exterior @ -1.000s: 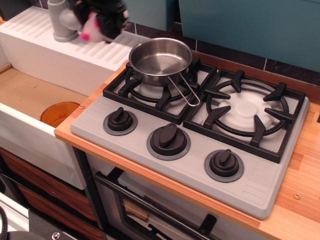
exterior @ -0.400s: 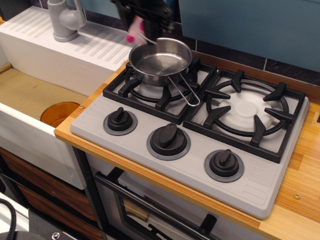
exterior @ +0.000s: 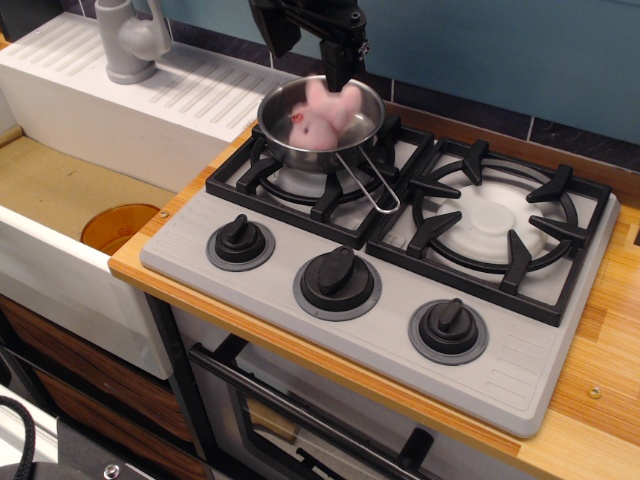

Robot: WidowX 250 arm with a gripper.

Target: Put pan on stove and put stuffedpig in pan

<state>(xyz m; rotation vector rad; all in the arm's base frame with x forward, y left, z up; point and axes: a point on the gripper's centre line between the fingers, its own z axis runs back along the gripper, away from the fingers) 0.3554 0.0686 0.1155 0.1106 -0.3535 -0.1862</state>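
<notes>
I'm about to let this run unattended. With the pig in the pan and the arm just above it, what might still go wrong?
1. The pig looks blurred and lies toward the pan's back rim, so it may not be settled and might tip out.
2. The end effector hangs close over the pig; whether it has let go is unclear, so lifting might drag the pig out.
3. The pan sits off-centre on the left grate; a nudge could slide it.

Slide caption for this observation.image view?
Pale pink plush pig lies in the shiny steel pan on the grey stove; black gripper above.

The stuffedpig (exterior: 322, 117) is motion-blurred — the pincer (exterior: 338, 72) runs off the top edge.
</notes>
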